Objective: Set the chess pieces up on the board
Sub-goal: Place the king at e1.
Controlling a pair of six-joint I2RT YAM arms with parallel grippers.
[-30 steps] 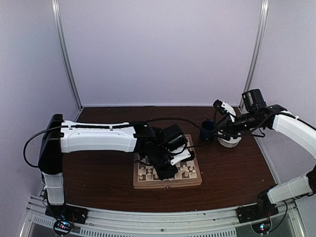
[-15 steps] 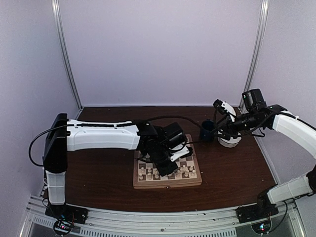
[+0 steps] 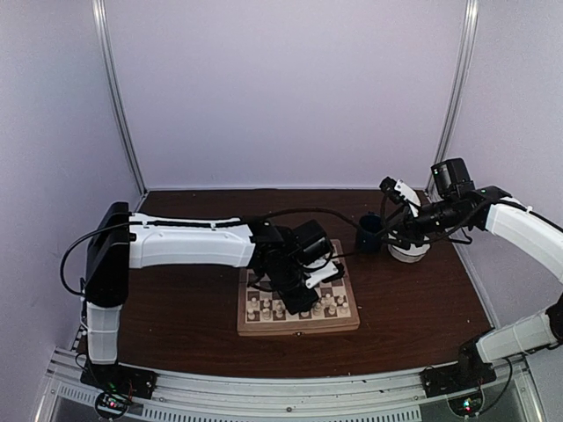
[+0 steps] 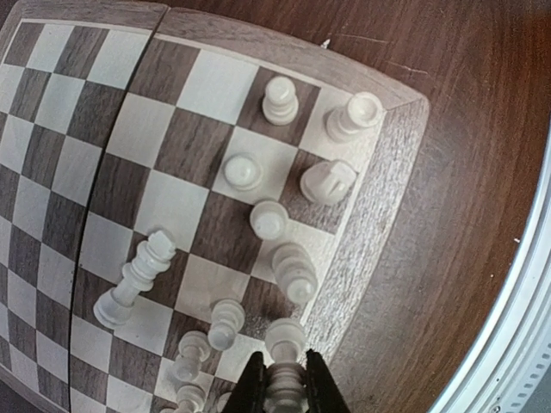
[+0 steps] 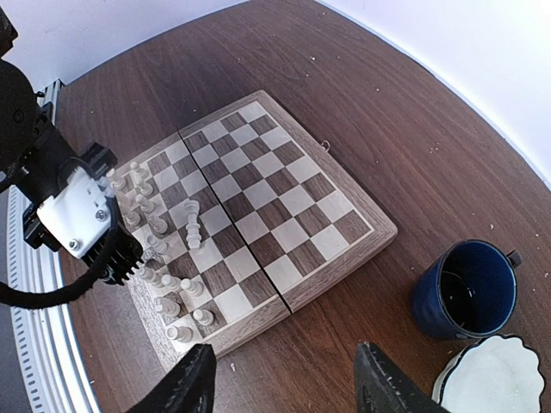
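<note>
Pieces (image 4: 269, 219): cream figures are grouped on the squares ahead of the left fingertips and to their left, all near one edge of the board (image 4: 372, 225).
Held piece (image 4: 284, 337): it is clenched between the fingers of the left gripper (image 4: 283, 368), over a square beside the rim; whether its base is touching the square cannot be told.
Right gripper (image 5: 284, 379): its fingers are spread wide with nothing between them. The board is seen well ahead of them, with a mug (image 5: 465, 288) and a bowl (image 5: 492, 379) just to their right.
Neighbours: one neighbour (image 4: 225, 323) is stood just left of the left fingers, another (image 4: 294, 271) just beyond the fingertips.
Risk, opening: a neighbour is likely to be clipped and toppled when the fingers are spread, since little room is left on either side.
Risk, release: if the held piece is let go above the square or tilted, it is likely to be tipped, and the row beside it could be knocked down.
Risk, placement: the base may be set partly on the rim and left leaning.
Risk, lift-off: the held piece may be dragged up if it is caught on a pad.
Tall piece (image 4: 133, 280): it is seen well left of the fingers and looks slanted; whether it is standing or lying cannot be told.
Right arm: little hazard is judged here unless it is lowered onto the mug.
</note>
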